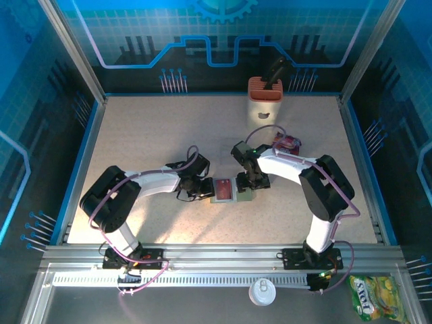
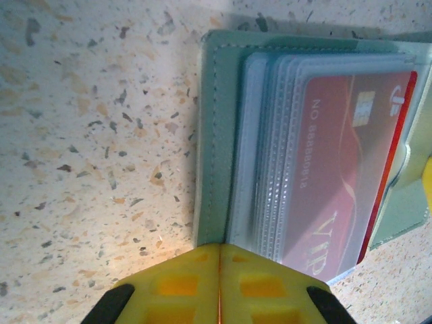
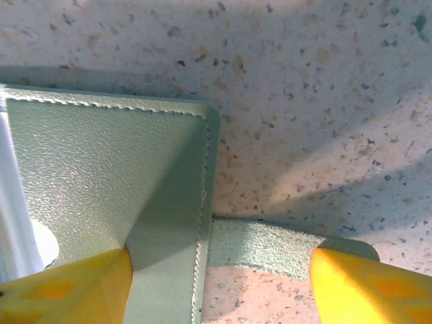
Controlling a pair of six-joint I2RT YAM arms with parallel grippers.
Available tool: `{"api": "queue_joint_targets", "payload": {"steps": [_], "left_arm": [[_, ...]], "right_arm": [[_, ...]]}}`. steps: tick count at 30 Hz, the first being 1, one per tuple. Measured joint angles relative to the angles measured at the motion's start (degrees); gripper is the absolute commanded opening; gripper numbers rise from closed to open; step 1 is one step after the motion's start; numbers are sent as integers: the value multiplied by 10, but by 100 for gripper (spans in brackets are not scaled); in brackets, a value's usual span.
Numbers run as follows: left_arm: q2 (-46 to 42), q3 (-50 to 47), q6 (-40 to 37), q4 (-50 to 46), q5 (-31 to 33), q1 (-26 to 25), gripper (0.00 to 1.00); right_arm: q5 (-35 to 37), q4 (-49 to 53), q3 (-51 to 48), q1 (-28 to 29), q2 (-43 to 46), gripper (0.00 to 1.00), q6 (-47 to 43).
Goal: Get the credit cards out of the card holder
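Note:
The card holder (image 1: 243,196) lies open on the table between both arms. In the left wrist view its grey-green panel (image 2: 219,121) carries a stack of clear plastic sleeves, and the red card (image 2: 344,175) sits inside the top sleeve. The blue card is hidden. My left gripper (image 2: 219,248) is shut, its yellow tips together at the holder's near edge, against the sleeves. At the holder's left side is my left gripper (image 1: 204,191). My right gripper (image 3: 216,287) is open and straddles the other panel's (image 3: 101,175) edge and its strap tab (image 3: 270,246). Over the holder's right panel is my right gripper (image 1: 251,183).
A tall orange-and-cream block (image 1: 264,98) stands at the back of the table. A purple-red snack packet (image 1: 287,142) lies just behind the right arm. A white lid (image 1: 261,292) and a yellow-green packet (image 1: 370,297) lie off the table in front.

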State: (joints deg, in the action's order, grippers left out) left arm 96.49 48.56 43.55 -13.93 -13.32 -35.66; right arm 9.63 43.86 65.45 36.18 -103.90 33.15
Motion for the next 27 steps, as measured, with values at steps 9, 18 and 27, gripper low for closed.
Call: {"api": "queue_joint_targets", "payload": {"steps": [9, 18, 27], "left_arm": [[-5, -1, 0, -8, 1, -4, 6], [-58, 1, -7, -21, 17, -6, 9], [-60, 9, -9, 14, 10, -6, 9]], "right_arm": [[-16, -16, -6, -5, -6, 70, -2], [-21, -16, -7, -6, 1, 68, -4], [-79, -50, -14, -6, 69, 64, -4]]}}
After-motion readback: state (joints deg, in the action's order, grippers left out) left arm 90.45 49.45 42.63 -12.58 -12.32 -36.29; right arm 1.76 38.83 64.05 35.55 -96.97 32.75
